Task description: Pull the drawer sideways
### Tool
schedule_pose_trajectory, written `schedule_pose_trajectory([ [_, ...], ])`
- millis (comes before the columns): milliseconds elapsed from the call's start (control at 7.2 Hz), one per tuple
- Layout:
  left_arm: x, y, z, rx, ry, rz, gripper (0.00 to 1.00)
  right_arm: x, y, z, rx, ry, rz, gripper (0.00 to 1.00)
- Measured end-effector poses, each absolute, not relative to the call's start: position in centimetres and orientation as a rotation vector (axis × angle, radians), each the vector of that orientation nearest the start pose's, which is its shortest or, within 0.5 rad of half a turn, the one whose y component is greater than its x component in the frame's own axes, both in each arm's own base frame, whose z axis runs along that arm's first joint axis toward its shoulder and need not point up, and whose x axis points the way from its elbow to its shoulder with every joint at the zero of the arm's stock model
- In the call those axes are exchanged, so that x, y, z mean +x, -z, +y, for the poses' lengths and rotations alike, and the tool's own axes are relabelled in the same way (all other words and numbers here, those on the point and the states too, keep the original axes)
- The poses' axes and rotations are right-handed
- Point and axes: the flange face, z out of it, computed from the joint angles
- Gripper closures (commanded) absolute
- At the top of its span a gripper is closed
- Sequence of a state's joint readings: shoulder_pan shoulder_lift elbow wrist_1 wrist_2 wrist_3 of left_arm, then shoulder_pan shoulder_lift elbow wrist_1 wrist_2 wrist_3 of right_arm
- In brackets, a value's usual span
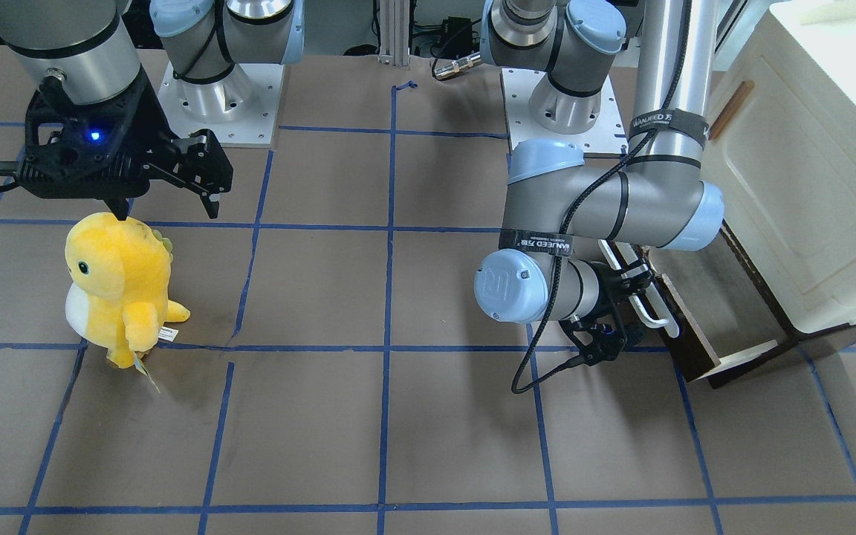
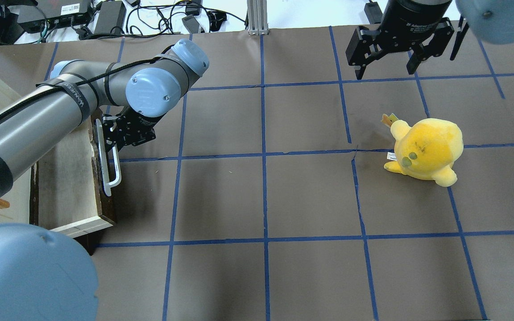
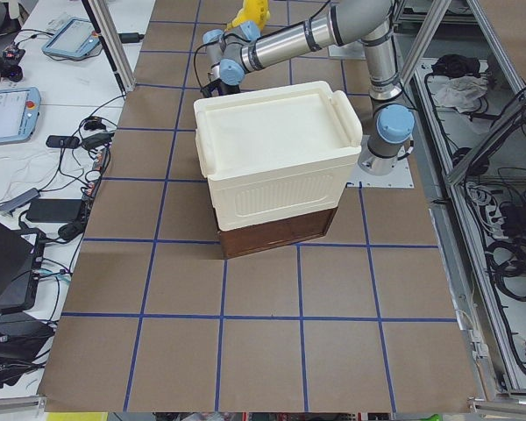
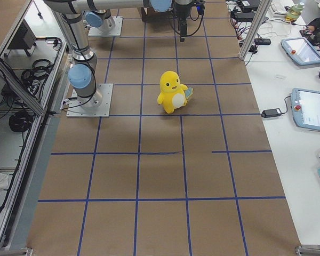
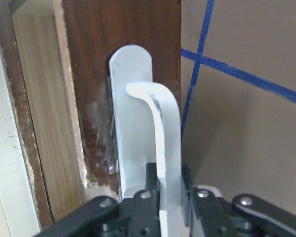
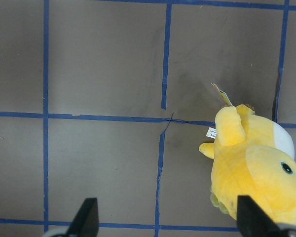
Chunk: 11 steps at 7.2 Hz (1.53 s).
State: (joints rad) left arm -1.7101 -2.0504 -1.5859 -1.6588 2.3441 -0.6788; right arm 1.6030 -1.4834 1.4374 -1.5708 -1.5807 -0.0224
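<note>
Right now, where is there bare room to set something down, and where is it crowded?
Bare: the table's middle, between the drawer's white handle and the yellow plush toy, and the robot-side strip. Crowded: around the handle, which the left gripper grips, and by the toy, near the open right gripper.

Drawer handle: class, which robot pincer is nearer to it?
Left. The left pincer is shut on the handle; the right pincer hangs open across the table, near the yellow plush toy.

Robotics lab: blue-taped grid table [image 4: 160, 176], teach pendants [image 4: 311, 109], cables [image 2: 159, 13] & power bricks [image 2: 110, 12].
</note>
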Motion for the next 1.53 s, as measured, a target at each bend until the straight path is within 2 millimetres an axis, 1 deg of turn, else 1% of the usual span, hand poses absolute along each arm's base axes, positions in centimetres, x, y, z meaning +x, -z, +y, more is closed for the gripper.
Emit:
schedule_pose_trajectory([
  [278,-14.6,-24.0,-57.5,-0.337,-0.247,2.205,1.00,14.9,-50.9,-52.9,-0.085,0.073,3.149,0.00],
  [694,-14.8,-23.9,-57.6,-0.337,-0.248,2.205,0.99,14.9,-50.9,-52.9,-0.084,0.073,3.150,0.00],
  [833,-14.8,-23.9,-57.6,-0.336,-0.247,2.205,0.60,14.9,-50.9,-52.9,-0.084,0.073,3.150,0.00],
  [972,-14.8,-23.9,-57.6,-0.336,-0.246,2.205,0.01,14.9,-50.9,-52.9,-0.084,0.073,3.149,0.00],
  [1250,-14.9,-24.4,-57.7,-0.349,-0.240,2.224,0.00,14.9,-50.9,-52.9,-0.085,0.073,3.149,0.00],
  [1389,-15.1,-25.0,-57.8,-0.359,-0.235,2.242,0.00,14.9,-50.9,-52.9,-0.085,0.072,3.149,0.00],
  [1528,-15.4,-26.3,-58.1,-0.386,-0.226,2.280,0.00,14.9,-50.9,-52.9,-0.084,0.073,3.149,0.00],
])
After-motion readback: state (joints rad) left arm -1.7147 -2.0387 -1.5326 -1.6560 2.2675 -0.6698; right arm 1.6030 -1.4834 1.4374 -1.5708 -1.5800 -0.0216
